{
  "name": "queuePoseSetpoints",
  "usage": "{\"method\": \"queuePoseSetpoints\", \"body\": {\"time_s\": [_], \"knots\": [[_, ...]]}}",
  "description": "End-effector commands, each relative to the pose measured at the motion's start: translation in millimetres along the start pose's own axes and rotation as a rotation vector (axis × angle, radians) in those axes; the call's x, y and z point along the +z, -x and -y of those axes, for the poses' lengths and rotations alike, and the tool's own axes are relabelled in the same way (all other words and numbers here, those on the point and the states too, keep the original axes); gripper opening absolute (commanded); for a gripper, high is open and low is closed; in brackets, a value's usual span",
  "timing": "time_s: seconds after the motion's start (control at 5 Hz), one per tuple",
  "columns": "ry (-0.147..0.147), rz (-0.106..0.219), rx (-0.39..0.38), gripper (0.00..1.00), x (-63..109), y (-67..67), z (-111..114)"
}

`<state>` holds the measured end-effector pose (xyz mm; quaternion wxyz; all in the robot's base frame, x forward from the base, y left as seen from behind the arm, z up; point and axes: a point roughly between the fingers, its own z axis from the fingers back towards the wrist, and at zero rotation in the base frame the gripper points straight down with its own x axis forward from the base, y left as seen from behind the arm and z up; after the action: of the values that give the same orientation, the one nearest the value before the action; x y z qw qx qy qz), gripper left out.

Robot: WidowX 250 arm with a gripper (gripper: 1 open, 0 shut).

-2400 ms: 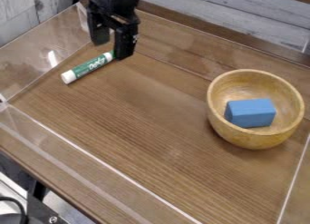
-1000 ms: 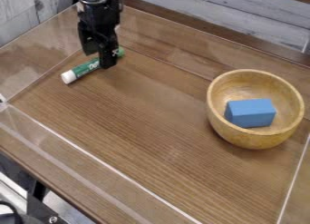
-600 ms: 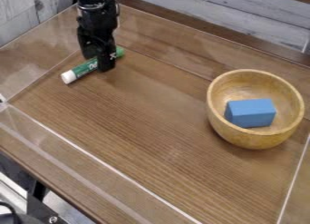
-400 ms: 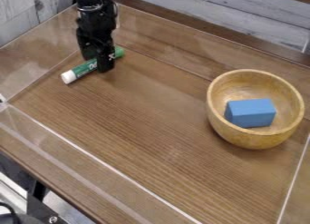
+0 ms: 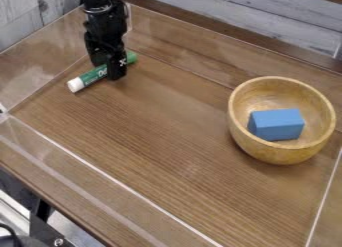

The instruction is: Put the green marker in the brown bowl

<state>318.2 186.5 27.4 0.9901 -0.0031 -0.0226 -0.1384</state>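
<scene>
Broadly, the wooden tabletop (image 5: 160, 141) carries the brown bowl (image 5: 282, 119) near its right edge, with a blue block (image 5: 277, 123) lying inside it. Toward the far left corner the gripper (image 5: 107, 63) points down with its jaws spread and released, straddling the green marker (image 5: 100, 72), which lies flat and aslant on the wood, well apart from the bowl. Nothing is held yet. The risk, as I judge it, is closing near the capped end rather than mid-barrel: the marker could pivot, roll away or slip during the lift. The block could also make it bounce out on release.
</scene>
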Motion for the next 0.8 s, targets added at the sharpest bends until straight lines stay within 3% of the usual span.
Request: {"method": "queuePoseSetpoints", "body": {"time_s": [0.0,0.2,0.6], "knots": [[-0.042,0.059,0.007,1.0,18.0,-7.6,-13.4],[-0.04,0.061,0.007,0.0,15.6,-8.1,-13.9],[-0.034,0.046,0.023,0.0,22.4,-8.4,-10.5]]}}
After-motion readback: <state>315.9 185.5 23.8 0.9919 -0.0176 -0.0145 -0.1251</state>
